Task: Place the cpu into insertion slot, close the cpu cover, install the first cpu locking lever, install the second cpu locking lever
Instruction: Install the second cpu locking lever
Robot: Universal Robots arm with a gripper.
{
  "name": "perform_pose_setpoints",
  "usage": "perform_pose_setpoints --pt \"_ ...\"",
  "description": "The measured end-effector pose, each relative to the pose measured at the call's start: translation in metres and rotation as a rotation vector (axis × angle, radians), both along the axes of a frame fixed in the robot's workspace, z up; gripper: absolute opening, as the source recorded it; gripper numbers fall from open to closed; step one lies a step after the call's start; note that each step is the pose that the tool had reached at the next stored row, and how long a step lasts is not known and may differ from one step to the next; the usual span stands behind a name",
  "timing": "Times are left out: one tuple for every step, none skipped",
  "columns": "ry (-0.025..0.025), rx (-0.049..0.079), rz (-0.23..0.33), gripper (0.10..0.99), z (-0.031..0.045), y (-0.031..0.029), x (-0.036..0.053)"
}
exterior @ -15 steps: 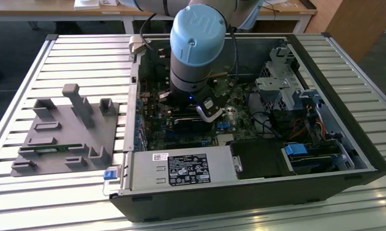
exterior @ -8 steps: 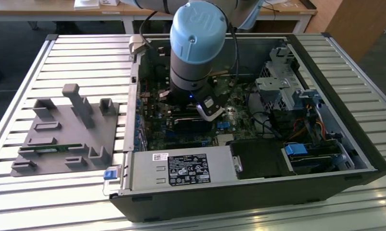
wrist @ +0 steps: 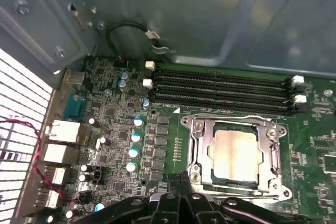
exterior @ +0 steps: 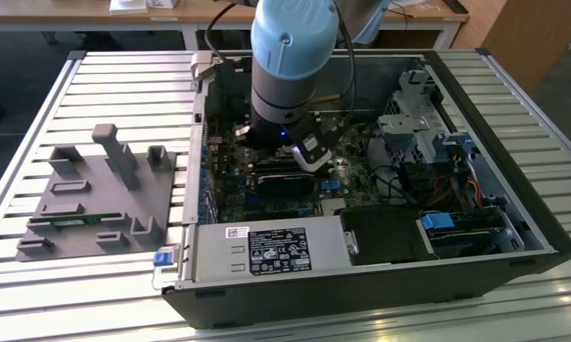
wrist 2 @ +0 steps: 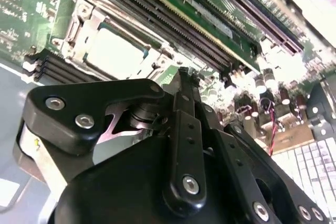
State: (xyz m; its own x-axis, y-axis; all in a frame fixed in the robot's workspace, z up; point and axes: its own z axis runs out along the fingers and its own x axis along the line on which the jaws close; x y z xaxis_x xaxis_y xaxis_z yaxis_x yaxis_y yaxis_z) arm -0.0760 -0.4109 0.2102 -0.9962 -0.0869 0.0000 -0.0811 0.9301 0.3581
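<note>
Dull silver metal of the cpu [wrist: 234,153] shows through the window of the cpu cover [wrist: 236,129], which lies flat over it on the green motherboard [wrist: 118,129] in the first wrist view. The second wrist view gives the same socket from another side, with the cpu [wrist 2: 118,53] and the cover's shiny frame [wrist 2: 84,24] beyond the black hand [wrist 2: 184,74]. There the two fingers [wrist 2: 181,108] are pressed together with nothing between them. In the first wrist view the hand [wrist: 180,178] is cut off by the picture's edge, its tip just beside the socket. I cannot make out if the locking levers are hooked; it seems one thin bar runs along the frame. In the exterior view the arm [exterior: 285,64] hides the socket inside the open computer case [exterior: 513,178], which lies on the slatted surface [exterior: 95,85].
</note>
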Motion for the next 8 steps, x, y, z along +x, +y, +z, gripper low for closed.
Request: perform_pose_setpoints --pt "0.0000 0.000 0.000 0.106 0.0014 0.0001 0.0000" --pt "0.0000 0.000 0.000 0.106 0.0028 0.0003 0.0000" --pt "0.0000 0.000 0.000 0.106 0.0046 0.0004 0.0000" --pt "-0.0001 0.000 0.000 0.106 0.0064 0.0004 0.0000" --pt "0.0000 0.000 0.000 0.106 0.0075 0.0005 0.0000" --pt "-0.0001 0.000 0.000 0.106 0.0075 0.0006 0.0000" --pt "0.0000 0.000 0.000 0.106 0.0075 0.0005 0.0000" --pt "-0.0001 0.000 0.000 0.106 0.0075 0.0006 0.0000"
